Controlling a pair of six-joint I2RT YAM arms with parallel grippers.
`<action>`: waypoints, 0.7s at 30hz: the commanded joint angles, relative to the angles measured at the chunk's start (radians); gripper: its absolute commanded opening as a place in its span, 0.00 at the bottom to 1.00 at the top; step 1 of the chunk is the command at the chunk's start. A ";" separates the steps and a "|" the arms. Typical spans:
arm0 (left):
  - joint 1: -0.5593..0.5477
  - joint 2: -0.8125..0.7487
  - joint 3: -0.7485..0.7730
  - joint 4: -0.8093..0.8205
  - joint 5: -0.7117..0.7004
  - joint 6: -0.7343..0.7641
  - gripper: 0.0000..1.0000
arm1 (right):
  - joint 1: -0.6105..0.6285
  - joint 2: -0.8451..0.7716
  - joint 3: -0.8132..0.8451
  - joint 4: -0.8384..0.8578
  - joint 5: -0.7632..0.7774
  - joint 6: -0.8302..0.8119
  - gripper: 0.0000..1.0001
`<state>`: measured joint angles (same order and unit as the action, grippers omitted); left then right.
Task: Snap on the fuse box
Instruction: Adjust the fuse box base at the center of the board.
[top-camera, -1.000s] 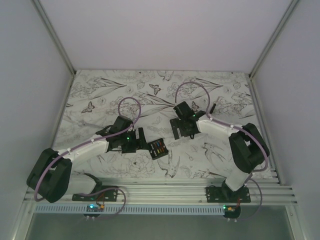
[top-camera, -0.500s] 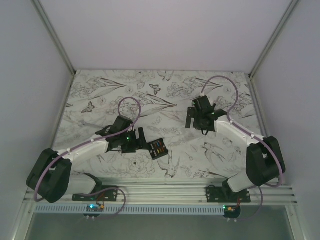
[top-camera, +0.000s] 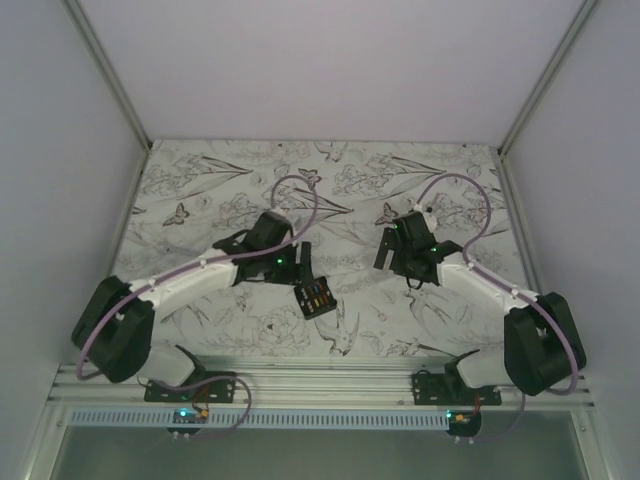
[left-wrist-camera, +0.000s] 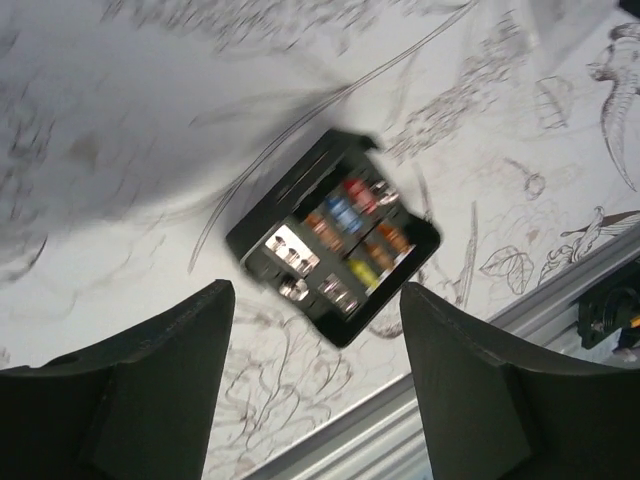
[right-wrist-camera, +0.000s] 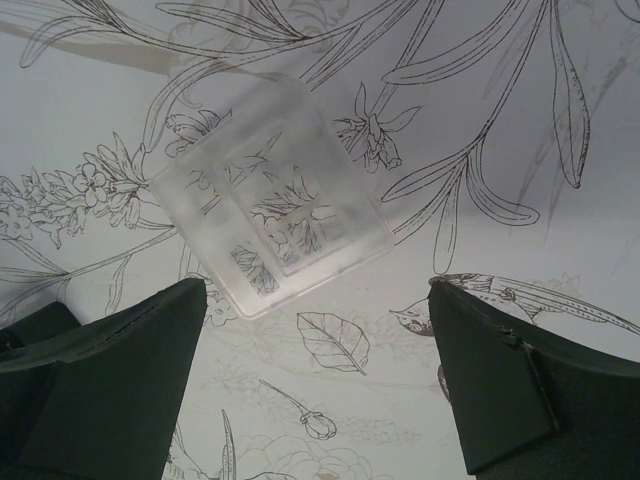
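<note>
fuse box (top-camera: 316, 298): small black squarish plastic box with red, blue, orange and yellow fuses on its face; lies on the cloth at lower centre of the overhead view, and sits slanted and blurred mid-frame in the left wrist view.
left gripper (left-wrist-camera: 315, 300): jaws apart, nothing held; poised over the fuse box, contact cannot be told.
right gripper (right-wrist-camera: 315, 290): jaws spread wide, empty.
clear cover (right-wrist-camera: 270, 195): transparent squarish plastic lid, flat on the cloth, upper centre-left of the right wrist view.
table cloth (top-camera: 200, 190): white, black line-drawn flowers, birds, butterflies.
</note>
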<state>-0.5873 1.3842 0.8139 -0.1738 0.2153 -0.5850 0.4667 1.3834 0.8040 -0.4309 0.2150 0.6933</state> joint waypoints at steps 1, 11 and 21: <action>-0.086 0.126 0.149 -0.119 -0.099 0.159 0.67 | -0.002 -0.043 -0.018 0.044 0.014 -0.004 1.00; -0.195 0.338 0.378 -0.230 -0.342 0.266 0.50 | -0.003 -0.100 -0.085 0.097 -0.035 -0.021 1.00; -0.192 0.450 0.461 -0.257 -0.300 0.312 0.45 | -0.003 -0.126 -0.104 0.107 -0.056 -0.029 1.00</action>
<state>-0.7826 1.7817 1.2472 -0.3744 -0.0944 -0.3122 0.4667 1.2736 0.7044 -0.3542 0.1730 0.6716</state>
